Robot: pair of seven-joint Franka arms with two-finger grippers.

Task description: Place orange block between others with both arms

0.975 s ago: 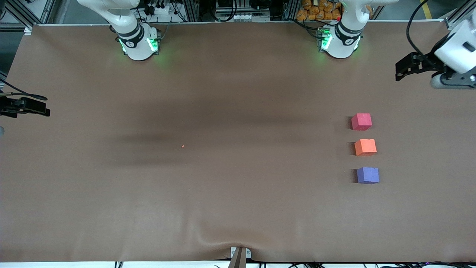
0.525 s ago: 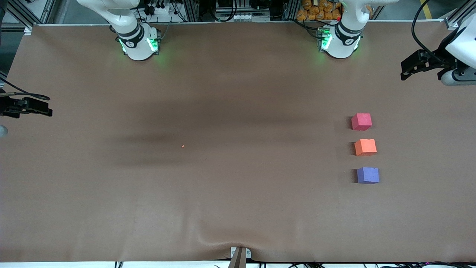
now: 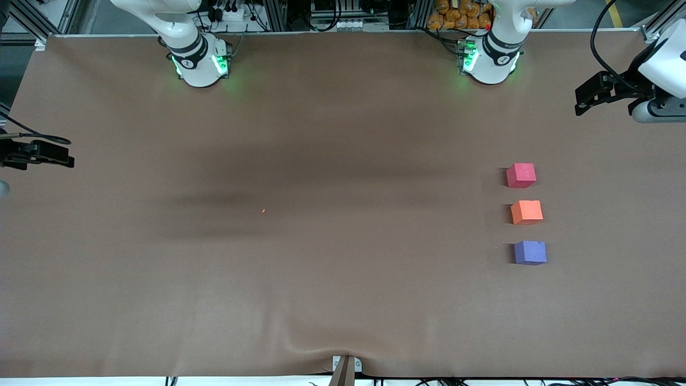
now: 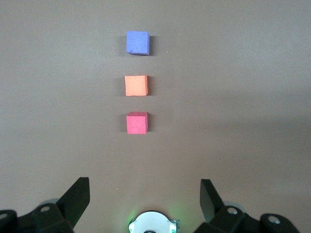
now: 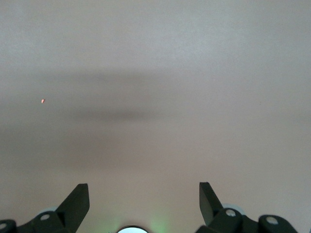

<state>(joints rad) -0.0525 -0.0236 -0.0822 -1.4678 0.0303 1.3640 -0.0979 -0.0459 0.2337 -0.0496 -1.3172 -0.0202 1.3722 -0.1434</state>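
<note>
Orange block (image 3: 526,212) already sits between pinkish-red cube (image 3: 520,175) and purple cube (image 3: 530,252); left gripper (image 3: 588,97) has lifted away toward its table end, right gripper (image 3: 40,153) waits; both wide open, empty, task looks done

Since a second ago the left gripper (image 3: 584,102) has stayed almost still in the front view, high over the counter (image 3: 343,279) beyond the pinkish-red cube's end. The right gripper (image 3: 53,155) has stayed still over the counter's end.
</note>
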